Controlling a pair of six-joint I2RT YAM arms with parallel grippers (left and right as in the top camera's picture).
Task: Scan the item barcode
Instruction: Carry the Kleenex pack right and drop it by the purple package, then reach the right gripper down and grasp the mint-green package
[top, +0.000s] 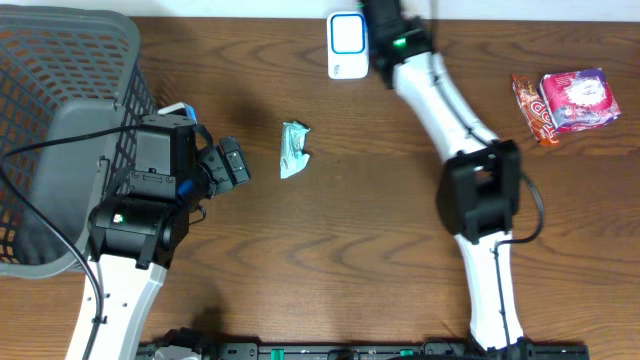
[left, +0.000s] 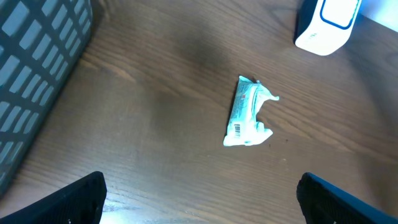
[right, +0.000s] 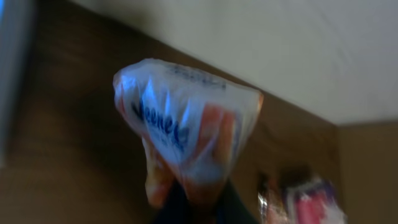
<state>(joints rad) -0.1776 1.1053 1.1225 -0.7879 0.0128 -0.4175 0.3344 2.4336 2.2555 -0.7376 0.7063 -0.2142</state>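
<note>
Two hands: my right hand (right: 196, 200) grips a white-and-orange packet (right: 186, 118) near the scanner (top: 347, 45); my left hand (left: 199, 208) hangs spread wide over the worktop (left: 149, 162), near a teal packet (left: 247, 115).

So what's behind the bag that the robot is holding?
Brown table, a pale wall and blurry red-pink packets. Whatever lies straight behind the bag is covered.
</note>
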